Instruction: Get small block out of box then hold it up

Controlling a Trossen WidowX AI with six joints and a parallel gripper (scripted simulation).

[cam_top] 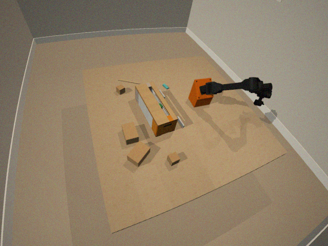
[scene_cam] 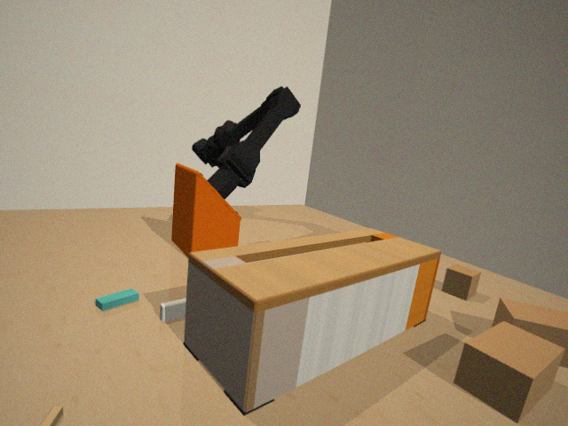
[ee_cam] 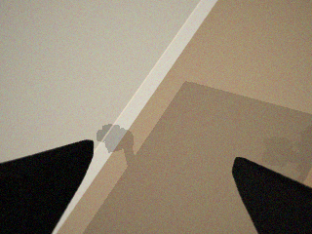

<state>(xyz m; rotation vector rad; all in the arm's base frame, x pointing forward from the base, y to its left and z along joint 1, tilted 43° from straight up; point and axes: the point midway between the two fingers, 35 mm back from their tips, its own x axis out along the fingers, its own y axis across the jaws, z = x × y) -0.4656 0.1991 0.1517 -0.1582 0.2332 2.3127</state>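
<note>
While the claw (ee_cam: pixel 163 187) hangs with its two dark fingers spread wide and nothing between them, the wrist view shows only bare bench (ee_cam: pixel 219 161) and the pale strip at the foot of the wall, so the arm (cam_top: pixel 232 85) is parked off to the side, well apart from the work. Nearer the middle stands an orange wedge (cam_top: pixel 200 92), and beyond it the long box (cam_top: pixel 156 107) with its wooden lid and a slot running along the top. Through that slot, in the top view, a small green block (cam_top: pixel 160 105) shows on the shelf, about midway along; which end is the open one cannot be told for sure from here. A thin grey rod (cam_top: pixel 173 108) lies just beside the box, and a teal bar (cam_top: pixel 165 85) lies near its far end. The block looks small, rigid and light, likely to slide easily on the shelf, so gentle nudging should move it, and overshoot toward the pocket is the danger. Once on the bench, it is best taken across two opposite flat faces, from above. Farthest off, plain brown blocks (cam_top: pixel 138 153) sit scattered on the box's other side.
</note>
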